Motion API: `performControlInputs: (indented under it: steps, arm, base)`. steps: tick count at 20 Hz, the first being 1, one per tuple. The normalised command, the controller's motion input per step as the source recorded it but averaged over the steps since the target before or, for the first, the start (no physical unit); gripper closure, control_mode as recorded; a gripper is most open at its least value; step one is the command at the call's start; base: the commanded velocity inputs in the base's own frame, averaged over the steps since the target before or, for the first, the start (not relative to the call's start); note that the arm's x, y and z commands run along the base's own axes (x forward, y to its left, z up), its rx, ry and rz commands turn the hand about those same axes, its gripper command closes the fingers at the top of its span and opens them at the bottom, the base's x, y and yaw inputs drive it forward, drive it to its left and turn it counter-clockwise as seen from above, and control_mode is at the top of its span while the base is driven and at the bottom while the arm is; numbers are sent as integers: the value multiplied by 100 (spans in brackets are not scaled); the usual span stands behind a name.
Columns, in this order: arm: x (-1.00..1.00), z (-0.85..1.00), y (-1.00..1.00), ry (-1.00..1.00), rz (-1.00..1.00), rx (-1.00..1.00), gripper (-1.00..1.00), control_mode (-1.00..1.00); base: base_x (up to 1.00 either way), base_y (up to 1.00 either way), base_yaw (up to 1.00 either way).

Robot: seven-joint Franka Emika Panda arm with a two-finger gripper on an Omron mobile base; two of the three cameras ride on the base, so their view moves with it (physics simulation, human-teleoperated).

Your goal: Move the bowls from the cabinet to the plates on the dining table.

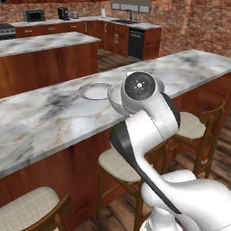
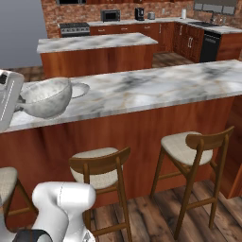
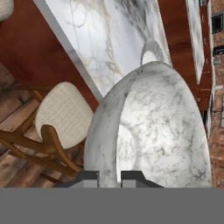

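- The pale grey-white speckled round bowl (image 2: 45,97) was held in the air at the near edge of the long counter with the grey-white marble top (image 2: 156,87) and red-brown wood sides, the dining table of the task. In the right base view it hung upright, opening up, partly over the marble.
- The end effector (image 3: 109,176) had its two dark fingertips pressed close together on the rim of this bowl, one tip on each side of the thin wall. A grip on the rim probably was chosen because the bowl is too wide to be taken around its body.
- In the hand view the bowl ran away from the fingers and its marbled inside was visible, so the camera looked along the wall into it.
- A flat round pale plate (image 1: 95,91) lay on the counter just beside the bowl, a little farther from the robot. I judge this plate was the goal, and the bowl was kept above the marble so that it could pass over the plate's edge before it was lowered.
- The bowl was not yet on the plate; the carrying step seemed near its end.
- A wooden stool with a beige woven seat (image 2: 100,171) stood under the counter edge, below the bowl, so a drop there could hit it.
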Motion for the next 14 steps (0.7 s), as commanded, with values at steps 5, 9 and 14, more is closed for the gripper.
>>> performControlInputs:
  steps: [5, 9, 14]
  arm:
    - [67, -3, 0, 0, 10, 0, 100, -100]
    - [67, -4, 0, 0, 10, 0, 100, -100]
    - [56, 0, 0, 0, 10, 0, 100, -100]
  base:
    - [0, 0, 0]
    - [0, 0, 0]
    - [0, 0, 0]
